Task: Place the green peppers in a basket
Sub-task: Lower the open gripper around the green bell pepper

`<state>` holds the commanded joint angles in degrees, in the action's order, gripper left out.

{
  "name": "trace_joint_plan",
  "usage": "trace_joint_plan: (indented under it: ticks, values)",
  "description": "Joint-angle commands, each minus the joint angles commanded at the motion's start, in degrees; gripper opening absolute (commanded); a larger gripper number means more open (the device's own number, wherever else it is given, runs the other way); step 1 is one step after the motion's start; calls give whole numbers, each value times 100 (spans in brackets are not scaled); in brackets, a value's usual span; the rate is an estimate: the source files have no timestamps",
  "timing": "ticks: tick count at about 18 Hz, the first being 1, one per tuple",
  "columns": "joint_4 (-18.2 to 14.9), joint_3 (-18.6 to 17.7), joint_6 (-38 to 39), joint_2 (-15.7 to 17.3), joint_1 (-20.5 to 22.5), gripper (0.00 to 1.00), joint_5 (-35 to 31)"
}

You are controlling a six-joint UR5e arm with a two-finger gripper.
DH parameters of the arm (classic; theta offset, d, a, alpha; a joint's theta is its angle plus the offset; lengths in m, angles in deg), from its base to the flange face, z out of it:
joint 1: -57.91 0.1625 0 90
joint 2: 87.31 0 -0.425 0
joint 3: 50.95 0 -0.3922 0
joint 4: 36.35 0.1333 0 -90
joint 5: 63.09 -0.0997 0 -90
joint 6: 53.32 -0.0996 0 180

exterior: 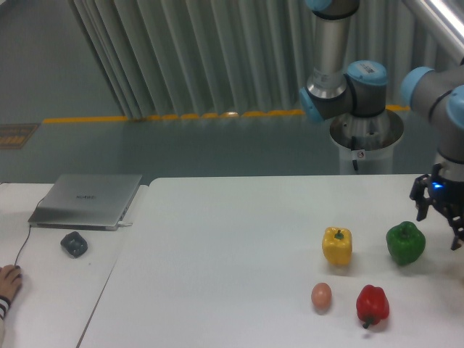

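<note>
The green pepper [405, 243] stands upright on the white table [232, 254] near its right side, glossy dark green with a short stem. My gripper [440, 221] hangs just right of and slightly above the pepper, at the frame's right edge. Its black fingers [420, 201] look spread apart and hold nothing. It is not touching the pepper. No basket is in view.
A yellow pepper [337, 245] stands left of the green one. A red pepper [372, 305] and a brown egg [321, 295] lie nearer the front edge. A closed laptop [87, 199], a grey mouse [74, 243] and a person's hand [9, 279] are on the left table.
</note>
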<state>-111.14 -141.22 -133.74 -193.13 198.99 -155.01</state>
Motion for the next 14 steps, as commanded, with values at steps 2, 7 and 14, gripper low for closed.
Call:
trace_joint_plan:
  ticks: [2,7,14]
  values:
    - [35,-18,9,-18,-107,100,-80]
    - [35,-105,0,-62,-124,100,-221]
    - [70,-237,0,-123,-186,100,-397]
